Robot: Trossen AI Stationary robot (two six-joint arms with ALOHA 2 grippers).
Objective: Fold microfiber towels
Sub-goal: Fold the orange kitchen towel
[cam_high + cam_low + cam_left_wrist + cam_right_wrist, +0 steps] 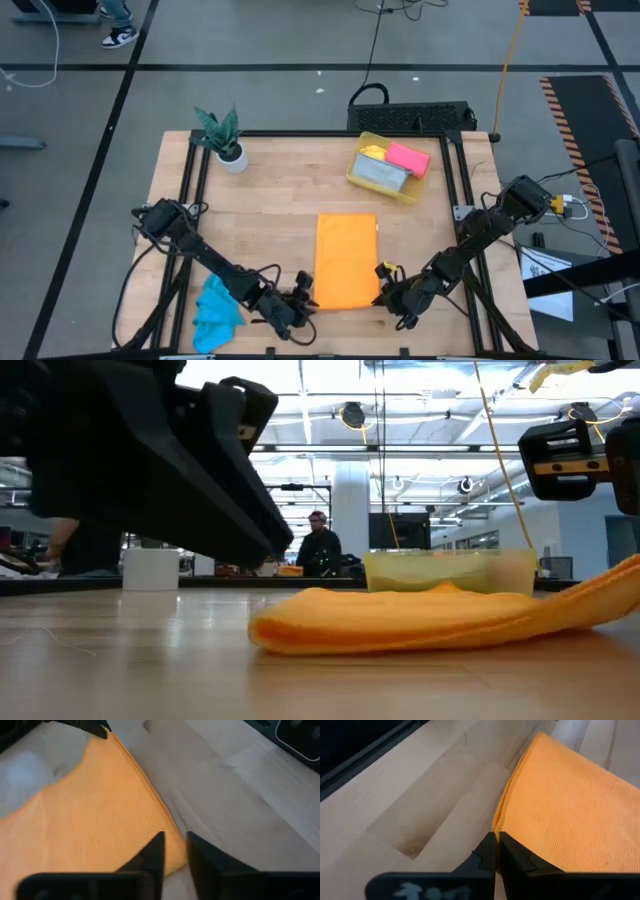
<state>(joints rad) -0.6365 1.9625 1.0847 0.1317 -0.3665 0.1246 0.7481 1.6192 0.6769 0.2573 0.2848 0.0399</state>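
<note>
Orange towel (346, 260) lies folded in the lower middle of the worktop (270, 200), soft, light and floppy. Right gripper (496, 840) has its fingers clenched on the lower right corner, grasping the edge layers. Left gripper (174, 851) sits at the lower left corner, fingers slightly parted, gripping nothing. Corners look like the best hold; the cloth will sag between them.

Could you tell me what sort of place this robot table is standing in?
Most likely a large open lab or workshop. The wooden table stands on a grey floor marked with black tape lines, cables trail across it, and the low view shows ceiling strip lights and a person at desks behind.
</note>
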